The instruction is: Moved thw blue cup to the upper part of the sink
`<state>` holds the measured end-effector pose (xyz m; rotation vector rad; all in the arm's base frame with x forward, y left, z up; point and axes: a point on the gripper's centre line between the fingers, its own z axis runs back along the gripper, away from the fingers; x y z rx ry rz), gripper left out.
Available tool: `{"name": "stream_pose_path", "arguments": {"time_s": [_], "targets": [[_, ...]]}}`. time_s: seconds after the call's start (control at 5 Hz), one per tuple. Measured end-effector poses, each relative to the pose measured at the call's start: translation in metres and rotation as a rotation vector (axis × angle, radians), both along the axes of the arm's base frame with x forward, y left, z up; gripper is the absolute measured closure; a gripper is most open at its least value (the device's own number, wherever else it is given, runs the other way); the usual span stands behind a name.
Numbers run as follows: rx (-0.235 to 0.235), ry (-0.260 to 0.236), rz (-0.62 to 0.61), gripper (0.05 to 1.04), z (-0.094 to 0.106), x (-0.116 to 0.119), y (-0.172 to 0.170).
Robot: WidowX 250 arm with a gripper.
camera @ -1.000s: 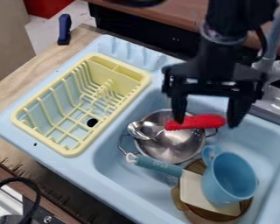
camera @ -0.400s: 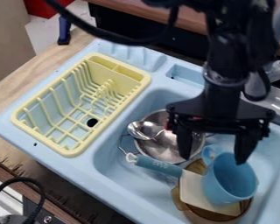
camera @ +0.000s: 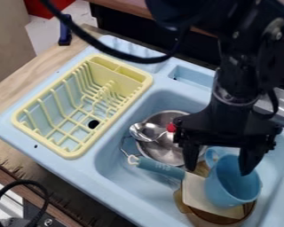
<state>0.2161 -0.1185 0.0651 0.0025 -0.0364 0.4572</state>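
A black gripper (camera: 220, 164) hangs over the sink (camera: 162, 99) before us, its 2 fingers spread apart at the blue cup (camera: 230, 190).

Shiny metal bowl (camera: 162, 150); the rack (camera: 76, 154) looks like smooth plastic.

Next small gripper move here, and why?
I'd probably lower the open gripper slightly before closing on the wall of the blue cup. In the camera view, one finger overlaps the cup's mouth and the other lies outside, past its handle, so the handle-side wall sits between them. Exact height isn't clear, so go gently.
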Motion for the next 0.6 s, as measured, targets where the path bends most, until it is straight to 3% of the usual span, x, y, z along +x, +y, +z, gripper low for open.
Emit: {"name": "stream_pose_path", "arguments": {"time_s": [0.4, 0.6], "targets": [[0.068, 0.025, 0.031, 0.113, -0.0155, -0.0004, 0.0039], [0.073, 0.015, 0.042, 0.374, -0.0160, 0.0010, 0.0048]]}}
